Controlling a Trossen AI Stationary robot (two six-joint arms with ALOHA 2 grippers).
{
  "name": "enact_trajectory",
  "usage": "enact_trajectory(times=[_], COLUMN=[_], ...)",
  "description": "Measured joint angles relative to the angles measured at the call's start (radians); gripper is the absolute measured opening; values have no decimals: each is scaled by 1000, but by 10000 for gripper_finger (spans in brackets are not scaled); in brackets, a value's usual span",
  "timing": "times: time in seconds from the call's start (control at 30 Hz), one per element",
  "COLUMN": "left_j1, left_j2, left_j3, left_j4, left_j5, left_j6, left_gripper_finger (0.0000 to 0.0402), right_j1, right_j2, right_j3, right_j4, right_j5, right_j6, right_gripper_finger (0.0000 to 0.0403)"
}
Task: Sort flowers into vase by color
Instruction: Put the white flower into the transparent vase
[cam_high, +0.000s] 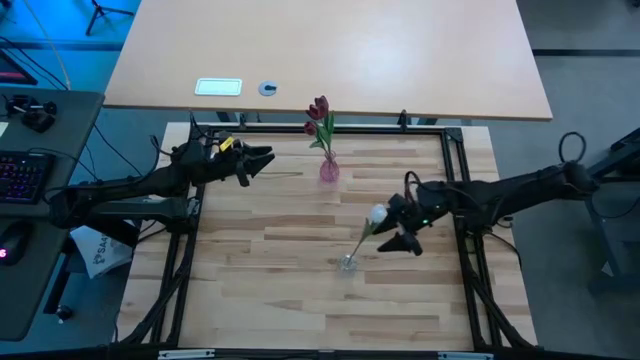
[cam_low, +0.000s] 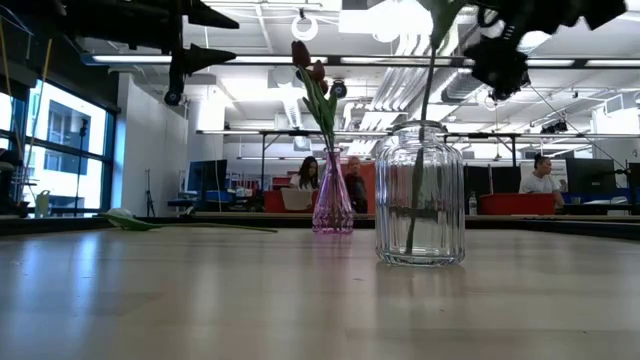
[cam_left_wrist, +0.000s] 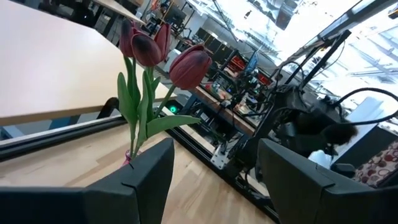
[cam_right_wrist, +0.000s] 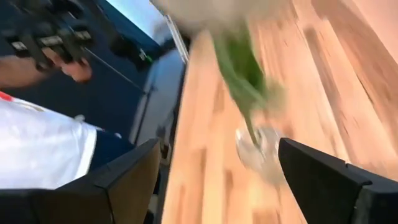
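A white tulip (cam_high: 378, 213) stands slanted with its stem in a clear glass vase (cam_high: 348, 262), which also shows in the low view (cam_low: 420, 195). My right gripper (cam_high: 402, 226) is open beside the white head, its fingers wide apart in the right wrist view (cam_right_wrist: 217, 180) with the blurred stem (cam_right_wrist: 239, 68) ahead of them. Dark red tulips (cam_high: 319, 112) stand in a pink vase (cam_high: 329, 170). Another white tulip (cam_low: 125, 215) lies flat on the table. My left gripper (cam_high: 255, 160) hovers open, left of the pink vase, facing the red tulips (cam_left_wrist: 155, 50).
A black frame (cam_high: 455, 160) runs around the wooden work surface. A light-coloured table (cam_high: 330, 50) stands beyond the far edge. People sit in the room behind (cam_low: 305, 180). Bare wood (cam_high: 270, 290) lies toward the near edge.
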Motion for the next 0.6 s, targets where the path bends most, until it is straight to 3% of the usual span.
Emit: enact_trajectory(times=[0.23,0.33,0.5,0.6], left_j1=[0,0,-3,15], left_j2=[0,3,111,232], left_j3=[0,4,123,243], left_j4=[-22,-104,-600,-856], left_j5=[-1,-4,-13,-91], left_j6=[-4,-24,-78,-163], left_gripper_finger=[221,221,219,218], right_j1=[0,0,-1,-5], right_j2=[-150,-179,-186,-185], right_j3=[0,0,0,0], right_j4=[-375,-508,-593,-571], right_j5=[30,84,247,332], right_j6=[-2,11,51,54], right_gripper_finger=[323,323,323,323])
